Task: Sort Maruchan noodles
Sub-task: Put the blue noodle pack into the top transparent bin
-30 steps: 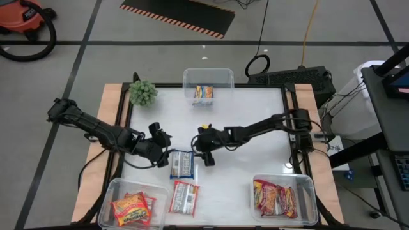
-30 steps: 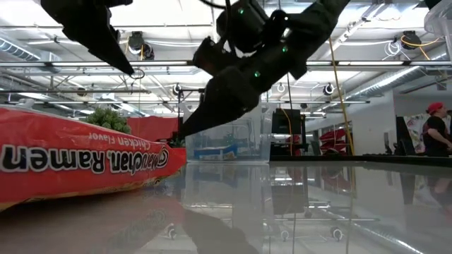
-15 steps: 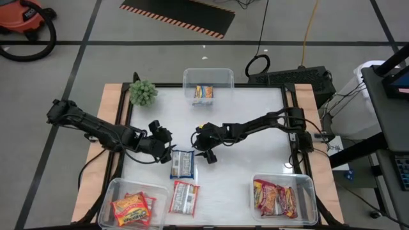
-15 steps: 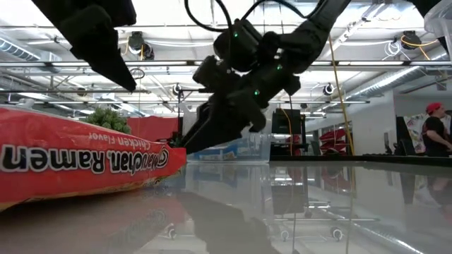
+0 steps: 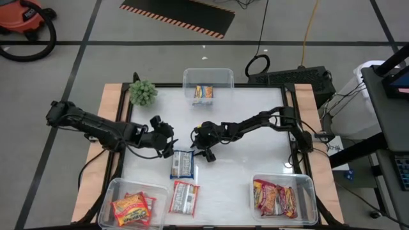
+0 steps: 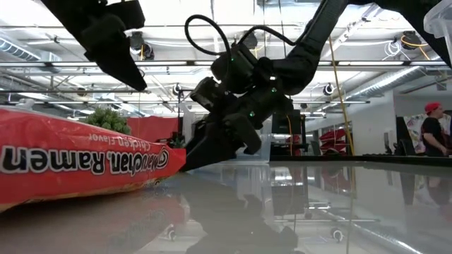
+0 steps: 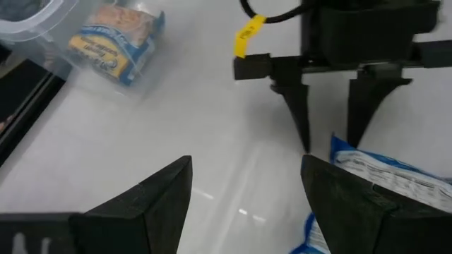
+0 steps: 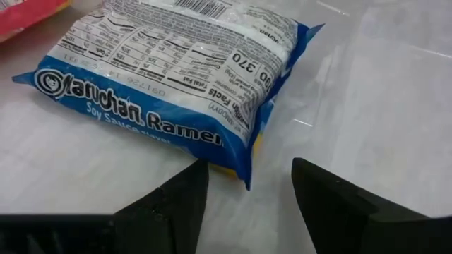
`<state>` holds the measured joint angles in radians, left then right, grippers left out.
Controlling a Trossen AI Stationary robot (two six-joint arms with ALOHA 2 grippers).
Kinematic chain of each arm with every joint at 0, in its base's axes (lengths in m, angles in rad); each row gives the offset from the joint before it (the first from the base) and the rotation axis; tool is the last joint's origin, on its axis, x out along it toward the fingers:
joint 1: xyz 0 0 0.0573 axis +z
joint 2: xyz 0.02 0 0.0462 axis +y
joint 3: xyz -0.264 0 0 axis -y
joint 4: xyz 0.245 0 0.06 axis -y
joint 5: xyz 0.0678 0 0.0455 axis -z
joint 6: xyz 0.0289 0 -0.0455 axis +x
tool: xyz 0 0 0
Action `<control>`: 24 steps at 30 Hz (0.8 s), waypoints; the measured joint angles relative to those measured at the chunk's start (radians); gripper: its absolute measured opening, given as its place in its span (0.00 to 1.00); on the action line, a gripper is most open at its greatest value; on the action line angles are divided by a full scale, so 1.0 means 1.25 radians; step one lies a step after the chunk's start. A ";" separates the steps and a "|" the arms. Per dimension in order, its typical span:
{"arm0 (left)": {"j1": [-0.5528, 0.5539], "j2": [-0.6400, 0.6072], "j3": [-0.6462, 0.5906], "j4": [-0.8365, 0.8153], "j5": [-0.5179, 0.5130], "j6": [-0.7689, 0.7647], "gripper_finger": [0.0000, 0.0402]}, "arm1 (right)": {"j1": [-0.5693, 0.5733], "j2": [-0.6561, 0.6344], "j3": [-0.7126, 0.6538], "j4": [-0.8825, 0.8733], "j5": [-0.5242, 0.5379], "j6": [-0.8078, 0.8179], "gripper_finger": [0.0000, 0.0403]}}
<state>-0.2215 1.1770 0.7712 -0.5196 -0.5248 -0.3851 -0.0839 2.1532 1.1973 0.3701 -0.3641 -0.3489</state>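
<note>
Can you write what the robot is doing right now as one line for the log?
right tool: open, by corner of blue-and-white crinkly plastic noodle packet | left tool: open, beside same packet | packet: flat on white table, not gripped

Noodle packets (image 5: pixel 182 164) flat on table

From above I see a white table top (image 5: pixel 255 115) framed by pale wooden edges (image 5: pixel 110 108), standing on a grey floor (image 5: pixel 77 25) crossed by dark tape lines. A black-and-orange hazard-striped mat (image 5: pixel 179 16) lies beyond it, an orange shop vacuum (image 5: pixel 25 16) sits in the far corner, and cables (image 5: pixel 259 64) trail nearby. Level across the table, I see ceiling trusses (image 6: pixel 395 65) under bright lighting, and a person in a red cap (image 6: pixel 432 130).
</note>
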 joint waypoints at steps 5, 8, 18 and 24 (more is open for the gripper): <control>0.029 0.000 0.000 0.000 0.000 0.006 0.67 | -0.006 -0.015 -0.002 -0.008 0.011 -0.006 0.37; 0.040 0.000 0.000 0.001 0.000 0.006 0.67 | -0.012 -0.025 -0.002 -0.014 0.022 -0.021 0.27; 0.066 0.000 0.000 0.001 0.000 -0.007 0.67 | -0.035 -0.057 -0.002 -0.043 0.018 -0.054 0.01; 0.079 0.000 0.000 0.001 0.000 -0.017 0.67 | -0.037 -0.061 -0.002 -0.068 0.016 -0.109 0.15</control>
<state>-0.1231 1.1767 0.7712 -0.5186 -0.5251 -0.4061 -0.1295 2.0766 1.1942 0.2855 -0.3439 -0.4852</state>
